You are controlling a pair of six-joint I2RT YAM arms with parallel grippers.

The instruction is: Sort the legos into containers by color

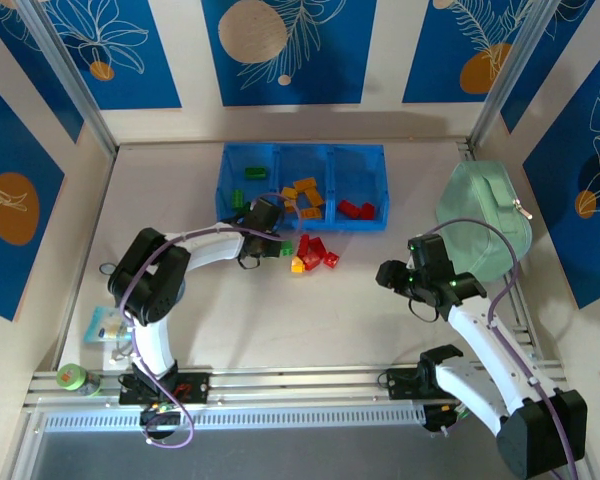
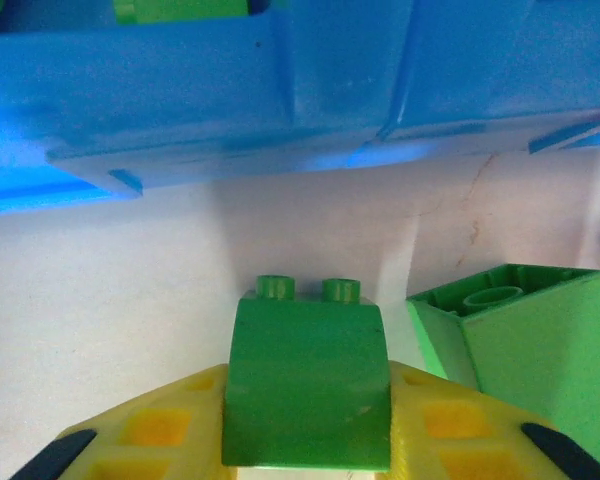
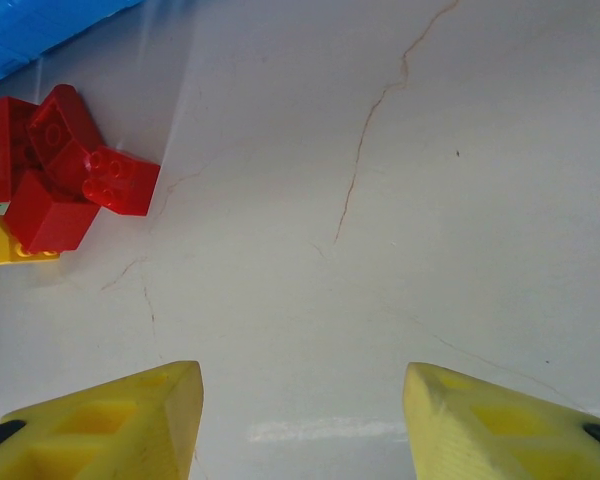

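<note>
Pale tabletop (image 1: 380,330), carrying all the items. Translucent blue plastic rectangular tray (image 1: 302,149), long axis running left to right across the far side, split into three square compartments: green bricks in the left compartment (image 1: 258,168), orange in the middle, red in the right. Left end effector (image 2: 306,400), clenched on a small green studded plastic brick (image 2: 306,340), held studs forward just short of the tray's near wall. The left compartment lies directly ahead and slightly left of it, so by judgement the next move is a short lift over the wall, and the left arm is much the nearer. Right end effector (image 3: 300,385), released and empty, over bare tabletop well apart from the tray. Loose heap of red bricks (image 1: 315,250) with one yellow, near the tray front. Second loose green brick (image 2: 525,345), tilted, just right of the held one.
</note>
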